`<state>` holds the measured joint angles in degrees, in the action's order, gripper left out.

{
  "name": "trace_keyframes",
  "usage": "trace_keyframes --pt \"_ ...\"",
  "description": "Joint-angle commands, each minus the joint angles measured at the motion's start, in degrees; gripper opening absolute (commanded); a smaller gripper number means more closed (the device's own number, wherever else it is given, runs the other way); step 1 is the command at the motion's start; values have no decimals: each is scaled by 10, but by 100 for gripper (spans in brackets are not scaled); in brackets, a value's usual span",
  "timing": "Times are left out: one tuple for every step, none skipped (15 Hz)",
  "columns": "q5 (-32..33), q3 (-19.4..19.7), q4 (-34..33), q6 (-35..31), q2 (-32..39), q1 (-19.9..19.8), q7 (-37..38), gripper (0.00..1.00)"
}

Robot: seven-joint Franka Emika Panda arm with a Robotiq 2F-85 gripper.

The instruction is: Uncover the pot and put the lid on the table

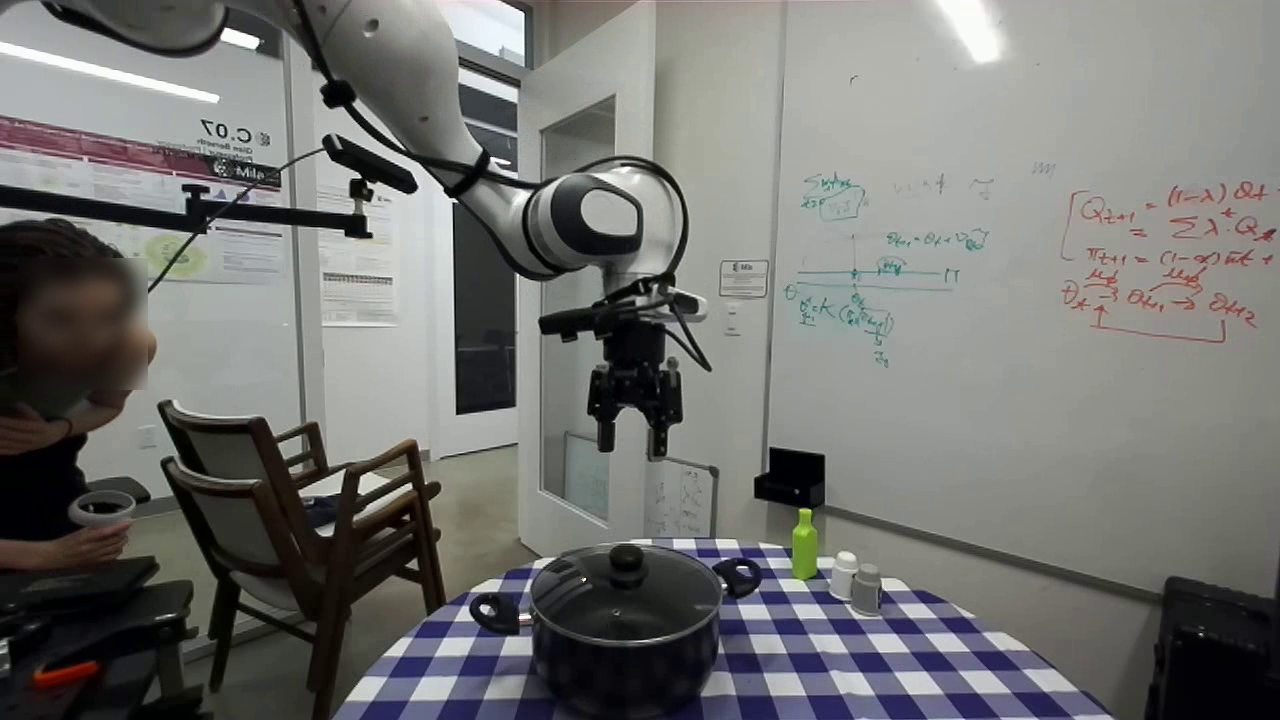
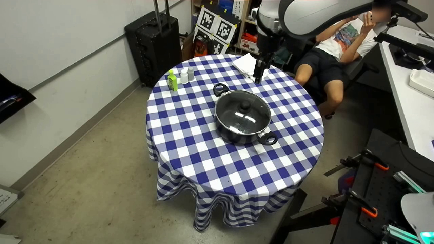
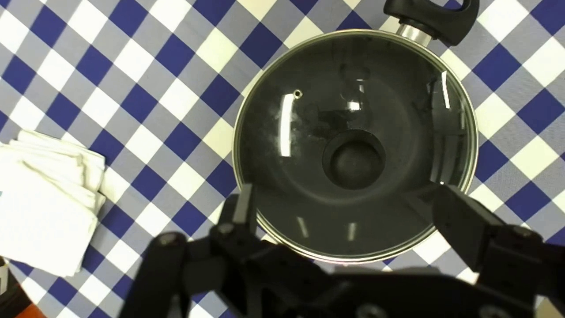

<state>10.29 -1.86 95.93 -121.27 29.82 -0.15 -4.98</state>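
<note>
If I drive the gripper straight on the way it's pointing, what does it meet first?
Most likely the glass lid, at or near its knob: in both exterior views the open gripper points down toward it. Depth is unclear, so exact contact is uncertain.

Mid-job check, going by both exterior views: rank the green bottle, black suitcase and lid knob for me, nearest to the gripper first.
1. Lid knob: below the gripper, at the centre of the lid.
2. Green bottle: standing on the table, beside the white shaker.
3. Black suitcase: off the table, near the whiteboard.
</note>
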Motion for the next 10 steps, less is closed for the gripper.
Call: trace_keyframes --pt "-33 -15 -61 12 64 3 -40 100" --pt "-41 -19 -71 15 76 3 -47 100" --pt "-49 -23 -79 17 88 3 -54 100" --pt "-54 -27 -84 19 98 2 -62 100" --pt "-58 -28 -86 19 107 1 -66 100" --pt "-60 -28 -87 20 115 0 -69 100" --pt "-61 -27 -88 20 122 0 -70 100" --pt "-63 -27 -90 22 129 -1 -71 100" --pt "-66 -28 -90 24 135 -3 -72 100" --pt "-68 -28 -90 23 140 -3 -71 100"
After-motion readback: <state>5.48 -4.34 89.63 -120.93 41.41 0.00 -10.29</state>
